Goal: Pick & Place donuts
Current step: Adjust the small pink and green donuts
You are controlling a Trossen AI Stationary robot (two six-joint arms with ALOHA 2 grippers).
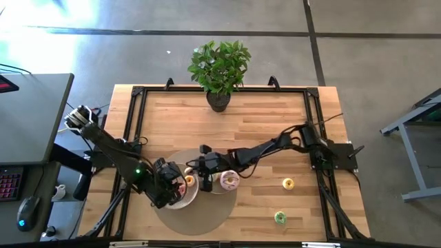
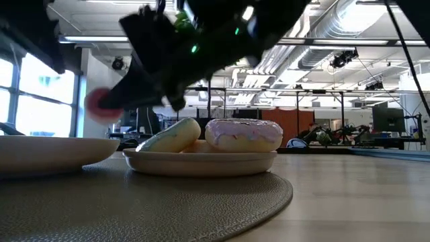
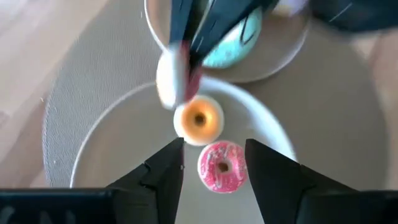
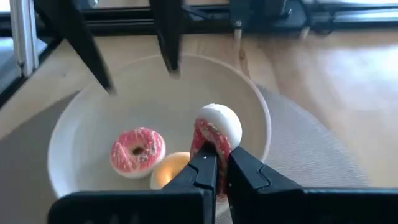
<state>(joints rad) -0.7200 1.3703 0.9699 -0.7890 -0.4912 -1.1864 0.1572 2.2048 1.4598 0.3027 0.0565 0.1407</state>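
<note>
Right wrist view shows the right gripper (image 4: pixel 217 163) pinched onto a red mini donut (image 4: pixel 216 138), held on edge over the plate (image 4: pixel 74 134) at centre frame. Pink mini donut (image 4: pixel 137 150) and yellow one (image 4: pixel 166 168) lie there. Left gripper (image 3: pixel 213 163) hangs above, fingers apart.

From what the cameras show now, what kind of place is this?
Probably a robotics lab or open workshop. The wooden table stands on a bare concrete floor, a desk with keyboard stands beside it, and the low view shows exposed ceiling ducts.
</note>
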